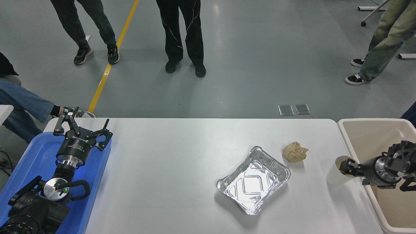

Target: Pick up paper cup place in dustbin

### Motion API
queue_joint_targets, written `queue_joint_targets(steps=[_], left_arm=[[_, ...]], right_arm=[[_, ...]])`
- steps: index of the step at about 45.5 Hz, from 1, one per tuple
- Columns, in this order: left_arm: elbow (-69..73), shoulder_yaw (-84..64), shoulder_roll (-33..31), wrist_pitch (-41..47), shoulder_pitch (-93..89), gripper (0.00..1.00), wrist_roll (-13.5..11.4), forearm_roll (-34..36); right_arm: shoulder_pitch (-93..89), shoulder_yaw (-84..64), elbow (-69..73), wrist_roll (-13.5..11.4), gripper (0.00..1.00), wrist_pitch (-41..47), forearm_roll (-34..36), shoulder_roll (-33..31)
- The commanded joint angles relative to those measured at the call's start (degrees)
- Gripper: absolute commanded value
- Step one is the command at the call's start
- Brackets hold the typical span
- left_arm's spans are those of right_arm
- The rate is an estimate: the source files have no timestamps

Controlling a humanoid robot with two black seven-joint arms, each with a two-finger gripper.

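The white paper cup (332, 177) stands upright on the white table (169, 169) near its right edge, just left of the cream dustbin (367, 121). My right gripper (346, 167) reaches in from the right over the dustbin's left wall, and its tip sits at the cup's mouth, covering part of the rim. Its jaws are too small and dark to read. My left gripper (84, 126) is parked at the lower left over the blue tray, open and holding nothing.
A crumpled brown paper ball (294, 152) and a silver foil tray (253, 179) lie left of the cup. The blue tray (29, 156) is at the left edge. Several people stand on the floor beyond the table.
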Motion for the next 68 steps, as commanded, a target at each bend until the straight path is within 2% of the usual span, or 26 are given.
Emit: queue_joint_targets(steps=[1,10,19,31,36,40,45,52,59,63,68], left_arm=[[0.0,0.0,0.02,0.0,-0.01,0.99,0.0,0.0],[-0.09,0.0,0.02,0.0,-0.01,0.99,0.0,0.0],[0.0,0.0,0.02,0.0,-0.01,0.99,0.09,0.0],[0.0,0.09,0.02,0.0,-0.01,0.99,0.09,0.0],[-0.09,0.0,0.02,0.0,-0.01,0.99,0.09,0.0],[0.0,0.0,0.02,0.0,-0.01,0.99,0.09,0.0],[0.0,0.0,0.02,0.0,-0.01,0.99,0.09,0.09],[0.0,0.09,0.02,0.0,0.0,0.99,0.09,0.0],[0.0,0.0,0.02,0.0,-0.01,0.99,0.09,0.0],[0.0,0.0,0.02,0.0,-0.01,0.99,0.09,0.0],[0.0,0.0,0.02,0.0,-0.01,0.99,0.0,0.0]], right_arm=[[-0.03,-0.4,-0.1,0.14,0.0,-0.05,-0.08,0.28],[1.73,-0.49,0.52,0.23,0.0,0.04,-0.43,0.02],[7.7,-0.49,4.73,0.4,0.0,1.09,-5.44,-3.49],[25.97,-0.49,23.26,0.4,0.0,4.52,-16.42,-12.19],[35.2,-0.84,32.85,0.4,0.0,7.94,-23.1,-16.5],[43.37,-3.47,39.44,0.4,0.0,10.84,-25.48,-18.44],[55.94,-10.67,47.44,0.4,0.0,14.36,-25.48,-18.53],[74.23,-18.76,55.71,1.45,0.0,19.45,-24.96,-14.4],[85.22,-18.6,56.15,4.27,0.0,25.35,-20.57,-10.36],[89.09,-15.79,56.33,4.44,0.0,25.35,-17.05,-8.6],[90.32,-11.66,56.33,4.36,0.0,25.35,-16.52,-8.24]])
